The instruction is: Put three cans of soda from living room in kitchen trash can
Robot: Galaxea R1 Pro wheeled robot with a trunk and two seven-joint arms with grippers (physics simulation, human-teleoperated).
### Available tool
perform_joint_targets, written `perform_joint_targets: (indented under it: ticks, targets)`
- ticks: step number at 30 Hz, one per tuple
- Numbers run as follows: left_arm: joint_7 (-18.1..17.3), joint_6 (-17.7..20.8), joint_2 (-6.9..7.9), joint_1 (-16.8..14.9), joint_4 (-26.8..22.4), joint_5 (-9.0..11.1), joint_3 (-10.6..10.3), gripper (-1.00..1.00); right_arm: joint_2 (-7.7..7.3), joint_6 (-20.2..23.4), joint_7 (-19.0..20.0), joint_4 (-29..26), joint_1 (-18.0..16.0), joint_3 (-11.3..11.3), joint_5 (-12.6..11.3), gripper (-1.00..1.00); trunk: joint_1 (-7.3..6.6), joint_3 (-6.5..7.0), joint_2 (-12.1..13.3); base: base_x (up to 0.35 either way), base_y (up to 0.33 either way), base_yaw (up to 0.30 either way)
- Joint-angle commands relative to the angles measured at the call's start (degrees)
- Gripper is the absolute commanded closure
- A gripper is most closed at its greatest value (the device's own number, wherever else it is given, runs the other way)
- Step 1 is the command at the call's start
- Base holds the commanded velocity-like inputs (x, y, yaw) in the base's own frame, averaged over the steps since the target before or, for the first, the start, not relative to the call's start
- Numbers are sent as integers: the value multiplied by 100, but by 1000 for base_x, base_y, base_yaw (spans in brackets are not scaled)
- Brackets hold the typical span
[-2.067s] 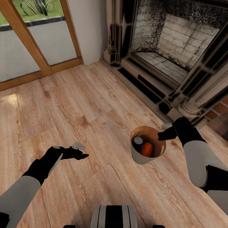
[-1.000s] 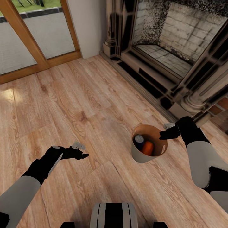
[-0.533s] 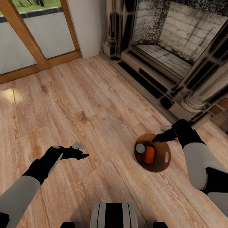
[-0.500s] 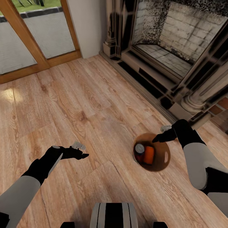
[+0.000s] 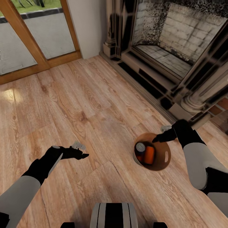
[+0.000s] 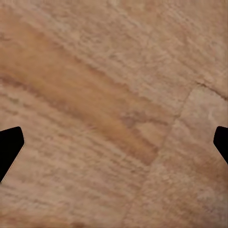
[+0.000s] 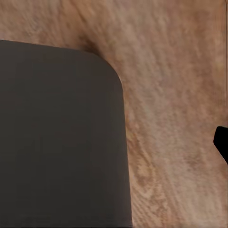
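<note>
Tash can [image 5: 158, 163] hangs from right gripper above wood floor [image 5: 79, 104] by fireplace [image 5: 177, 47].

The floor [image 5: 79, 104] looks like grained, lightly glossy wood planks, the tash can [image 5: 161, 158] is glossy orange-brown inside, and the fireplace [image 5: 186, 34] shows rough brick.

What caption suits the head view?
Right gripper at the rim of the trash can holding soda cans, beside a fireplace.

Home living room: ornate fireplace [image 5: 177, 60], wood floor [image 5: 79, 107], glazed door [image 5: 34, 34]
</note>
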Motion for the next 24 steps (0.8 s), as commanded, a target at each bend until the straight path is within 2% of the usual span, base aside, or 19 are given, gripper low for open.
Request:
perform_joint_targets:
  ticks: [1, 8, 24]
  targets:
    - [0, 1, 0, 0, 2, -2, -2, -100, 2, 0, 0, 1, 0, 0, 1, -100, -2, 23, 2, 0, 0, 0]
    - [0, 15, -1, 0, 6, -7, -6, -100, 2, 0, -5, 2, 21, -2, 1, -100, -20, 178, 11, 0, 0, 0]
    - [2, 76, -1, 0, 28, -21, -16, -100, 48, 0, -7, 6, 137, -5, -2, -100, -371, 465, 652, 0, 0, 0]
